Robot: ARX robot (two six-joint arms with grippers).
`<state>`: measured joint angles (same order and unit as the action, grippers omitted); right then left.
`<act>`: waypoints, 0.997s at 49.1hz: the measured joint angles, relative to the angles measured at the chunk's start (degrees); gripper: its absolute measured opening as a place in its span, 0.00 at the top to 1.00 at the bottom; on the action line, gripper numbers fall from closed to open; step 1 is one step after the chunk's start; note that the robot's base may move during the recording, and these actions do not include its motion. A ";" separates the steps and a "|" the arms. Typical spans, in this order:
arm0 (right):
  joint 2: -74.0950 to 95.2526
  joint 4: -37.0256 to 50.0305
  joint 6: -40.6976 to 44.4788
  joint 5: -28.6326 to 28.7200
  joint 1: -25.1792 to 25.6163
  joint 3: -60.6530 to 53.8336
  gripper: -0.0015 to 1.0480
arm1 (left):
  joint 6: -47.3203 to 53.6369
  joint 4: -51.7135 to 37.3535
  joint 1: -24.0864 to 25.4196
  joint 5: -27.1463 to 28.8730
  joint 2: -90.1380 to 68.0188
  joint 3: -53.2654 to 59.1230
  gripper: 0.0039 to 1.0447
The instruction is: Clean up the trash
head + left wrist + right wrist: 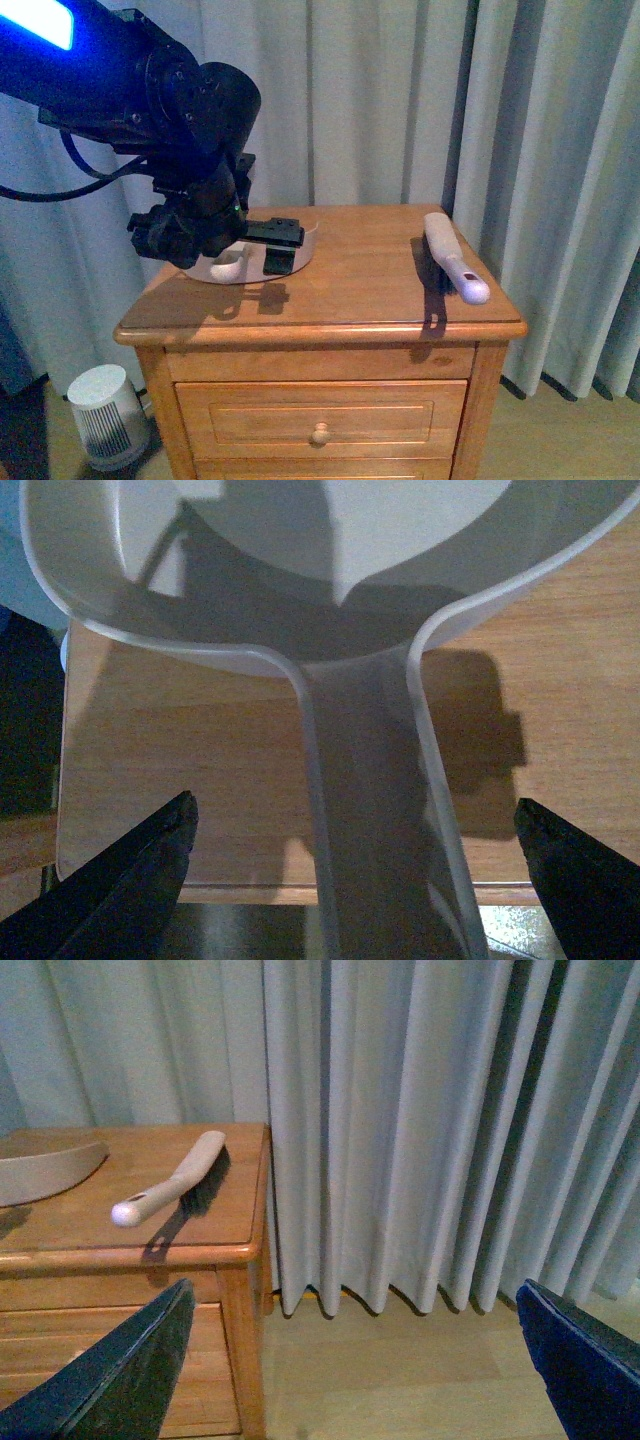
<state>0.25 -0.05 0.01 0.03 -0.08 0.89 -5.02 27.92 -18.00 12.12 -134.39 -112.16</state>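
- The curtain (400, 100) fills the upper part of the front view, close behind the nightstand. It could be snagged if an arm is swung wide or far back.
- The nightstand (360, 290) takes up the middle and lower part of the frame. Its top is smooth wood, so anything pushed on it is likely to slide, not stop.
- The dustpan (225, 270) is seen at centre left, under the left gripper (352, 815). The gripper's fingers are spread wide with the pan's handle between them, and no contact is seen. If they are closed off-centre, the slick plastic handle could be twisted or shoved toward the left edge.
- The brush (455, 258) lies at centre right, near the right edge of the top. It could be knocked to the floor by a careless reach.
- The right gripper (355, 1295) is held beside the nightstand, fingers spread on nothing.
- The trash is not seen in any view, so its place cannot be told. A sweep started blind could miss it.
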 joint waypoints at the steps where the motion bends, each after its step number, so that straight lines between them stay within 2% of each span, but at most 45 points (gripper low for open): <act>1: 0.00 0.00 0.00 0.00 0.00 0.00 0.07 | 0.24 -0.22 0.09 -0.11 0.00 0.15 0.07; 16: 0.00 0.00 0.00 0.00 0.00 0.00 0.07 | 2.21 -2.10 0.83 -0.17 0.00 2.75 0.08; 23: 0.00 0.00 0.00 0.00 0.00 0.00 0.07 | 2.86 -3.08 0.81 -0.35 0.00 3.98 0.37; 33: 0.00 0.00 0.00 0.00 0.00 0.00 0.07 | 3.28 -4.87 0.81 -0.55 0.28 5.09 0.64; 35: 0.00 0.00 0.00 0.00 0.00 0.00 0.07 | 3.28 -5.62 0.81 -0.55 0.63 5.57 0.73; 37: 0.00 0.00 0.00 0.00 0.00 0.00 0.07 | 3.30 -6.45 0.81 -0.72 1.20 6.29 0.76; 44: 0.00 0.00 0.00 0.00 0.00 0.00 0.07 | 3.72 -10.19 0.85 -0.83 4.50 10.21 0.76; 49: 0.00 0.00 0.00 0.00 0.00 0.00 0.07 | 5.35 -16.83 0.85 -0.39 10.05 15.74 0.76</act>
<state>0.25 -0.05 0.01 0.03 -0.08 0.89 0.34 11.09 -17.15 11.73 -124.33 -96.42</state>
